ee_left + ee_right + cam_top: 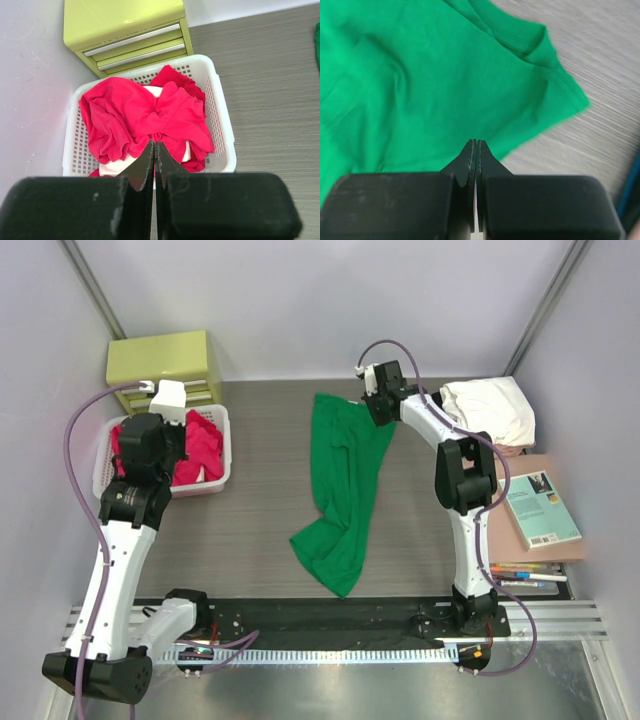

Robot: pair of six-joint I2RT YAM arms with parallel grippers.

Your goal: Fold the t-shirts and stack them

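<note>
A bright green t-shirt (345, 490) lies crumpled lengthwise in the middle of the table; the right wrist view shows its sleeve and hem (420, 75). My right gripper (379, 408) hangs over the shirt's far right corner, its jaws (476, 143) shut with nothing between them. Red t-shirts (145, 115) are heaped in the white basket (220, 110), with some white cloth (117, 167) under them. Above that heap my left gripper (155, 145) is shut and empty, seen over the basket (148, 445) from the top. A white t-shirt (490, 410) lies bundled at the back right.
A yellow-green drawer unit (165, 365) stands behind the basket (225, 455) against the back wall. A teal book (540, 508) rests on a brown board (565, 550) at the right edge, with several markers (525, 575) in front of it.
</note>
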